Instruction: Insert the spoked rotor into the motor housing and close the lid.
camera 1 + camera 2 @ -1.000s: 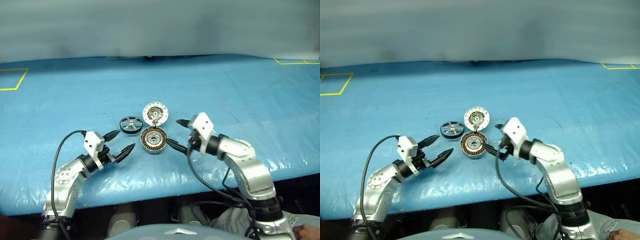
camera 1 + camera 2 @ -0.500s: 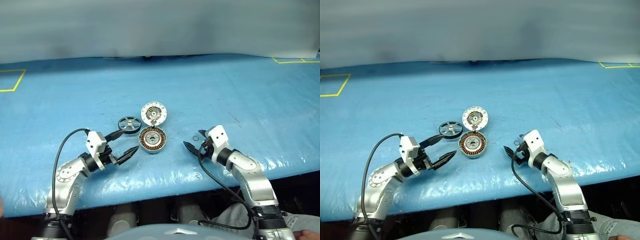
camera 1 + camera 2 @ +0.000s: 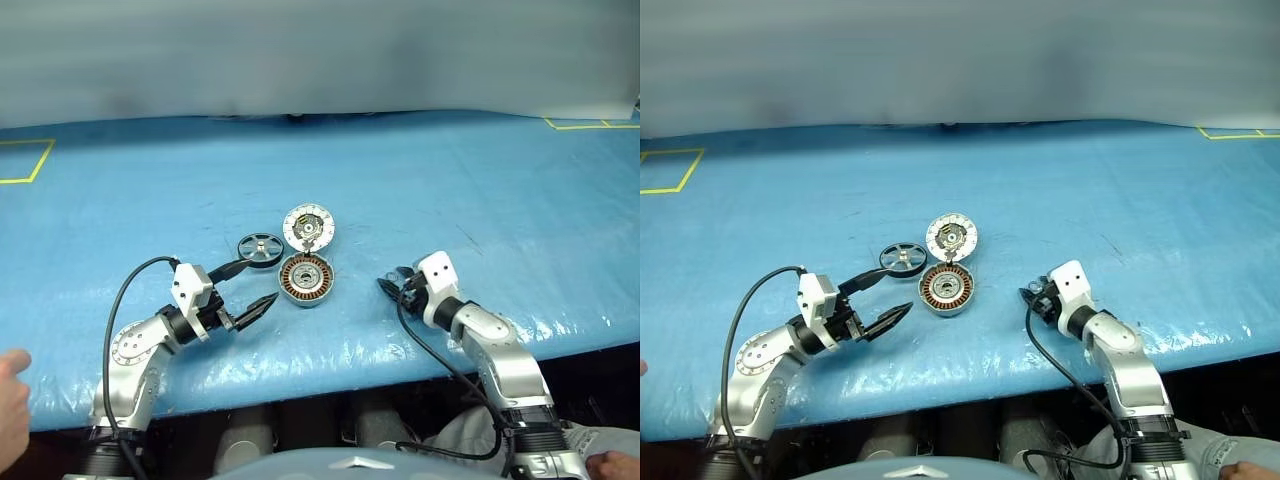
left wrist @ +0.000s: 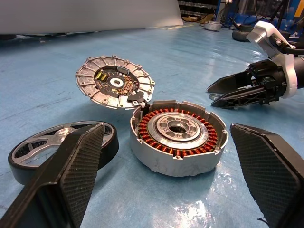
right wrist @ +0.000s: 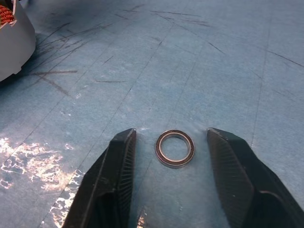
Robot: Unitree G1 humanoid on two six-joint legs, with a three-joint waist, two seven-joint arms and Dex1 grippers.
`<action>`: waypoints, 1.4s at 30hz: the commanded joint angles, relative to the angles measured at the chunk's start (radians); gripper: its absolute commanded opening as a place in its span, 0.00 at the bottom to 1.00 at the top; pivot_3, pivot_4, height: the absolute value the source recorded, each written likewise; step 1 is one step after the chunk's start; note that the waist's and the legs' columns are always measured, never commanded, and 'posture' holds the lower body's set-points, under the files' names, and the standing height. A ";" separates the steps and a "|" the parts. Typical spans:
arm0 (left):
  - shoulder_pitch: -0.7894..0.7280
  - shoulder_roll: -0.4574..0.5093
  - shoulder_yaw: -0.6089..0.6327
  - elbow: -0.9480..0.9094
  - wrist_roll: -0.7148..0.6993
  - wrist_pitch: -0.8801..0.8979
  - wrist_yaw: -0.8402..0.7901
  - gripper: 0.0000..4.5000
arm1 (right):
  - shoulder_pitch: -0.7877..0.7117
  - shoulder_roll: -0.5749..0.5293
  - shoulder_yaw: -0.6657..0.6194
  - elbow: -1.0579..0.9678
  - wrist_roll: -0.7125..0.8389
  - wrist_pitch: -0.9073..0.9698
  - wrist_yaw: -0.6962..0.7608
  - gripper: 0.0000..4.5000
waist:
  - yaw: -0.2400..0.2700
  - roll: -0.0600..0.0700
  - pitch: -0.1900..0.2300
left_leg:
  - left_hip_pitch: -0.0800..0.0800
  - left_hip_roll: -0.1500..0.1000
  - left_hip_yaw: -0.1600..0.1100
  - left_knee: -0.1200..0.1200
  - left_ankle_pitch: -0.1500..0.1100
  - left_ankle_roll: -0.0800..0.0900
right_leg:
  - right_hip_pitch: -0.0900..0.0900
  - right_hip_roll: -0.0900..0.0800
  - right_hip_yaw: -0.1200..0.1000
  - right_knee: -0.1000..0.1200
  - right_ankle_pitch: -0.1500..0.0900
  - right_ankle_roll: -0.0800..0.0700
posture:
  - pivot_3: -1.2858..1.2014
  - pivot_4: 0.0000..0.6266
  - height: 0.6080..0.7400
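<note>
The motor housing (image 3: 306,278) sits open on the blue table (image 3: 420,170) and serves as the reference point. Its copper windings face up and the centre is vacant.

The lid (image 3: 308,226) stands tilted at the far edge of the housing, apparently touching the rim, with its component face turned toward the robot.

The spoked rotor (image 3: 260,248) lies flat on the table just beside the housing, on the robot's left and slightly farther away.

The left gripper (image 3: 250,285) hovers near the housing, on its near-left side, fingers spread wide and holding nothing. It points toward the housing and the rotor, and is judged the nearer arm for the rotor.

The right gripper (image 3: 385,285) lies to the right of the housing, fingers part-way apart on either side of a small metal ring (image 5: 175,148), not yet touching it.
</note>
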 commanded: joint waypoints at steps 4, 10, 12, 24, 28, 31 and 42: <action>0.002 0.008 0.017 -0.013 -0.008 -0.021 -0.003 1.00 | 0.032 -0.032 0.016 -0.009 0.030 0.086 0.021 0.15 | 0.000 0.000 0.000 | 0.000 0.000 0.000 0.000 0.000 0.000 | 0.000 0.000 0.000 0.000 0.000 0.000 | 0.52 0.24 1.00; 0.000 0.005 0.017 -0.014 -0.005 -0.031 -0.002 1.00 | 0.022 -0.019 0.023 -0.061 0.073 0.064 0.047 0.15 | 0.000 -0.001 0.000 | 0.000 0.000 0.000 0.000 0.000 0.000 | 0.000 0.000 0.000 0.000 0.000 0.000 | 0.52 0.24 1.00; 0.001 0.005 0.018 -0.009 -0.005 -0.038 -0.005 1.00 | 0.006 -0.012 0.033 -0.101 0.100 0.056 0.067 0.15 | -0.002 0.000 0.000 | 0.000 0.000 0.000 0.000 0.000 0.000 | 0.000 0.000 0.000 0.000 0.000 0.000 | 0.52 0.24 1.00; 0.012 0.007 0.004 0.031 0.026 -0.095 -0.009 1.00 | -0.161 0.011 0.213 -0.200 0.098 0.061 0.124 0.15 | 0.000 0.000 0.000 | -0.003 0.000 0.000 0.000 0.000 0.001 | -0.001 0.000 0.000 0.000 0.000 0.000 | 0.52 0.24 1.00; 0.014 0.002 0.003 0.044 0.032 -0.108 -0.008 1.00 | -0.192 0.035 0.283 -0.168 0.089 0.060 0.146 0.15 | 0.000 0.000 0.000 | -0.005 0.000 0.001 0.000 0.000 0.001 | -0.001 0.000 0.000 0.000 0.000 0.000 | 0.52 0.24 1.00; 0.015 -0.001 0.003 0.047 0.033 -0.112 -0.005 1.00 | -0.214 0.057 0.325 -0.132 0.079 0.056 0.147 0.15 | 0.000 0.000 0.000 | -0.005 0.000 0.001 0.000 0.000 0.001 | -0.001 0.000 0.000 0.000 0.000 0.000 | 0.52 0.24 1.00; 0.012 -0.002 0.003 0.065 0.037 -0.126 -0.003 1.00 | -0.268 0.090 0.337 -0.012 0.036 0.019 0.126 0.15 | -0.001 0.000 0.000 | -0.005 0.000 0.001 0.000 0.000 0.001 | -0.001 0.000 0.000 0.000 0.000 0.001 | 0.52 0.24 1.00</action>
